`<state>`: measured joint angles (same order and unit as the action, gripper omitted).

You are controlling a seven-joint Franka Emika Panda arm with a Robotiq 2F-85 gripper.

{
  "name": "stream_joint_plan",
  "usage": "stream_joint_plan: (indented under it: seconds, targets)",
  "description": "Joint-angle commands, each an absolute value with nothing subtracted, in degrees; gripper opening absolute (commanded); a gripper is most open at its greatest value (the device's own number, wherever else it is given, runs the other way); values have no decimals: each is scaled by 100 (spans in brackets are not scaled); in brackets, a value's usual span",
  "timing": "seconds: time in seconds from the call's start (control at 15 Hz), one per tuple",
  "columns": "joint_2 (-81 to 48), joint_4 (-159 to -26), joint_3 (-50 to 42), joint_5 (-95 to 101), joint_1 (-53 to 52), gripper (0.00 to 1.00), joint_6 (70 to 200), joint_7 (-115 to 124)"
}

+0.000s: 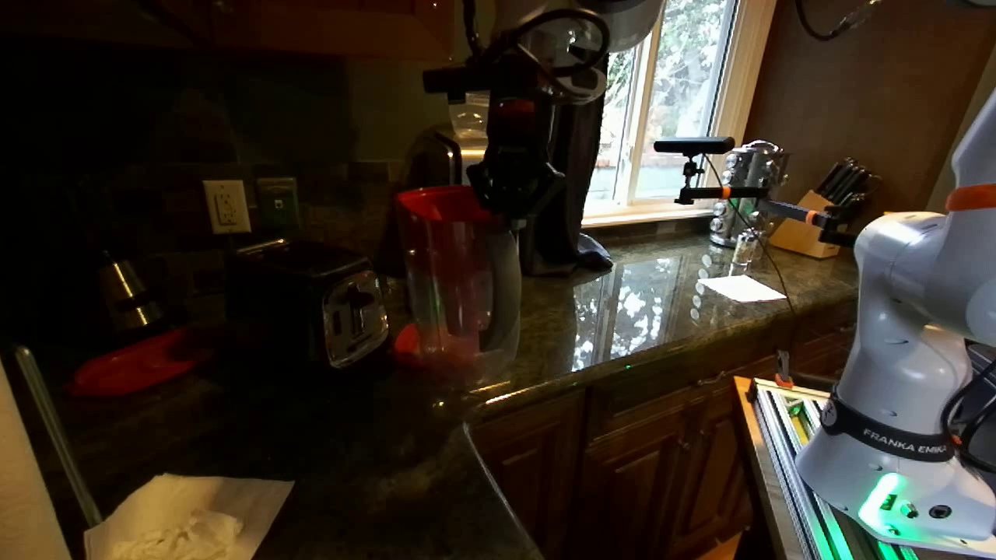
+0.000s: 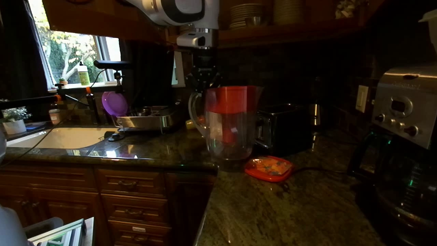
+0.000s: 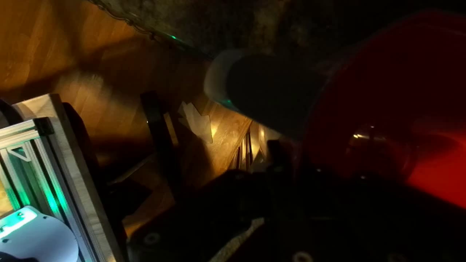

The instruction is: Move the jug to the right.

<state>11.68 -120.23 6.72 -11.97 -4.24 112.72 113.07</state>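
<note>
Arm casings [image 1: 887, 311]: white, rounded, with an orange strap [image 1: 973, 198]. Base [image 1: 945, 478], beyond the front edge of the countertop [image 1: 669, 338]: white, black collar [image 1: 883, 432] lettered FRANKA EMIKA, green-lit panel [image 1: 879, 498]. Cable [image 1: 605, 39]: black, looped. Gripper [image 2: 202, 89]: black, angular, round fasteners [image 3: 151, 238].

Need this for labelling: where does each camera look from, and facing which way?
Exterior view: higher than the countertop, facing the pitcher and window; gripper, arm and robot base show.
Exterior view: likewise higher, facing the pitcher, sink at image left, coffee maker right; gripper and arm show.
Wrist view: on the arm, facing down past the gripper toward the pitcher and wooden floor; robot base shows too.
Both exterior views share pitcher, gripper, toaster.
</note>
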Motion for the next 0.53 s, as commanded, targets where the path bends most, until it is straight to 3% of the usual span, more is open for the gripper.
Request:
stream_joint_plan:
  seconds: [0.0, 0.4, 0.47]
  targets:
    - [1744, -12155, 529, -980, -114, 2, 11276, 11648]
    - [1568, -11550, 342, -836, 149, 2, 11061, 11278]
    - [1570, -11754, 356, -916, 140, 8, 11231, 11304]
